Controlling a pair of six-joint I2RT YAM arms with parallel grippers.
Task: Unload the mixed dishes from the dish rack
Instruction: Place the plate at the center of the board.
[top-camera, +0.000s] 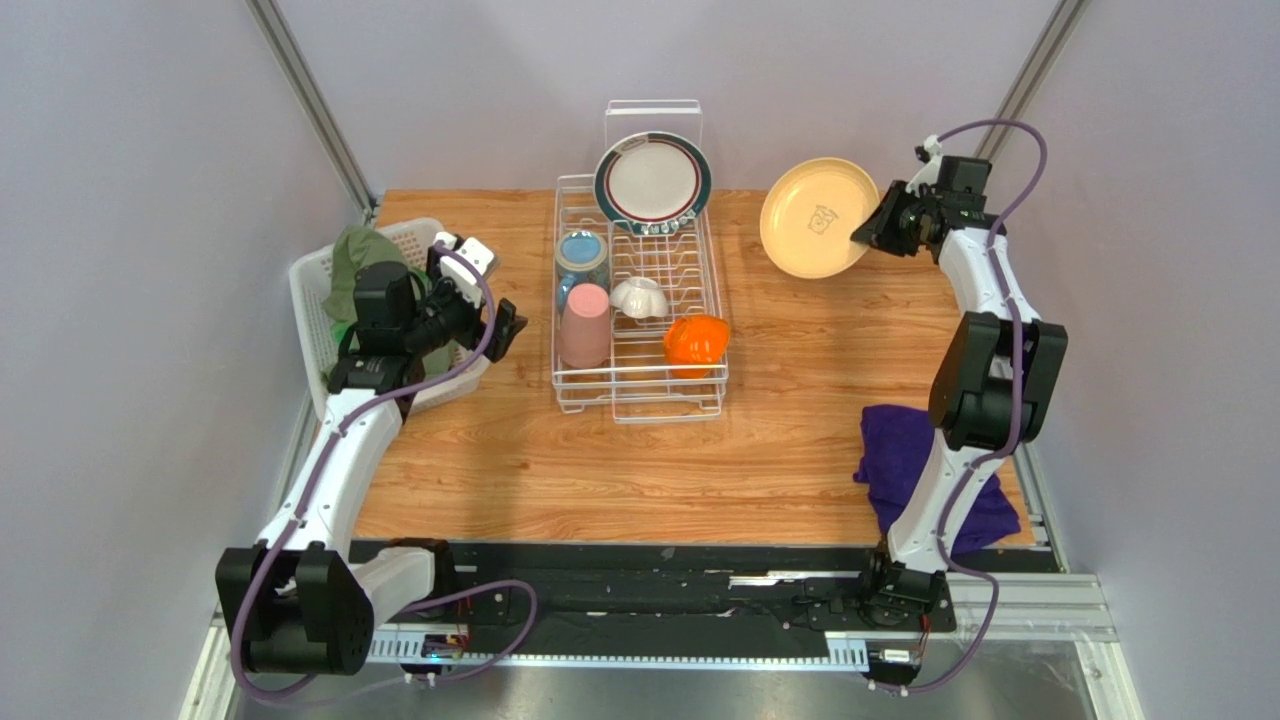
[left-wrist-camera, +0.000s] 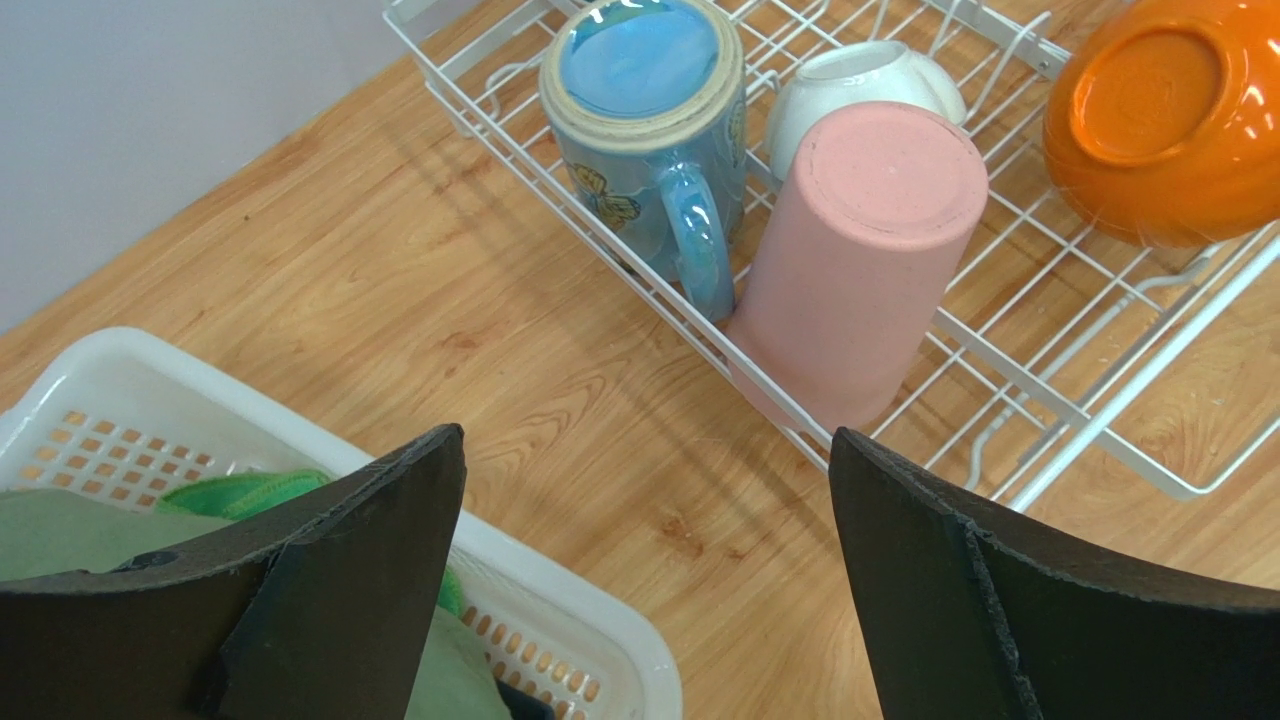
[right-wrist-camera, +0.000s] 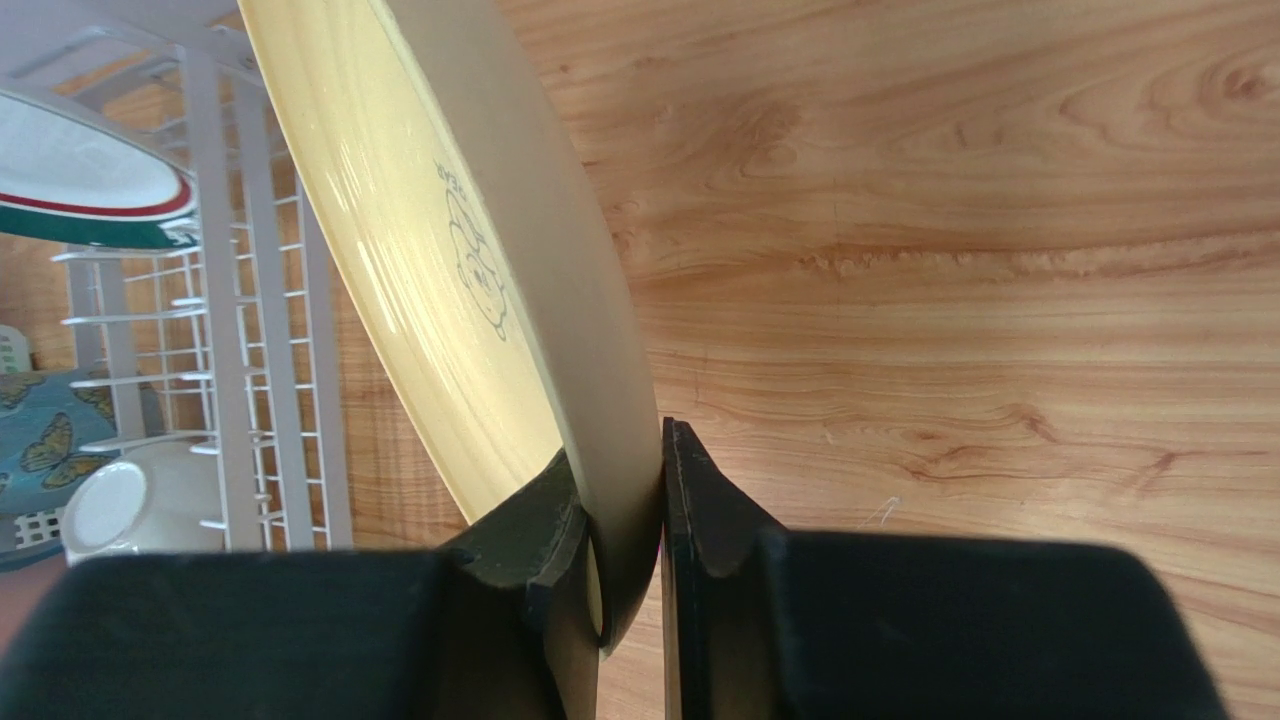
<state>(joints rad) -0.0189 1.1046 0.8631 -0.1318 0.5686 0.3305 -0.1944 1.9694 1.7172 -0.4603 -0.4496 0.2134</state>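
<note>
Grip: right pincer (right-wrist-camera: 619, 495) pinching pale yellow plate (right-wrist-camera: 451, 255) rim, upper right; tilt flat, lower onto tabletop (right-wrist-camera: 977, 225). Left pincer (left-wrist-camera: 643, 465) spread.

Pale lilac-grey walls (top-camera: 135, 300) close in on three sides under soft, even light. Slanting metal posts (top-camera: 308, 98) rise from the back corners of the wood-grain counter (top-camera: 781, 435). A black rail (top-camera: 661, 578) runs along its near edge, above brushed metal flooring (top-camera: 676, 698).
</note>
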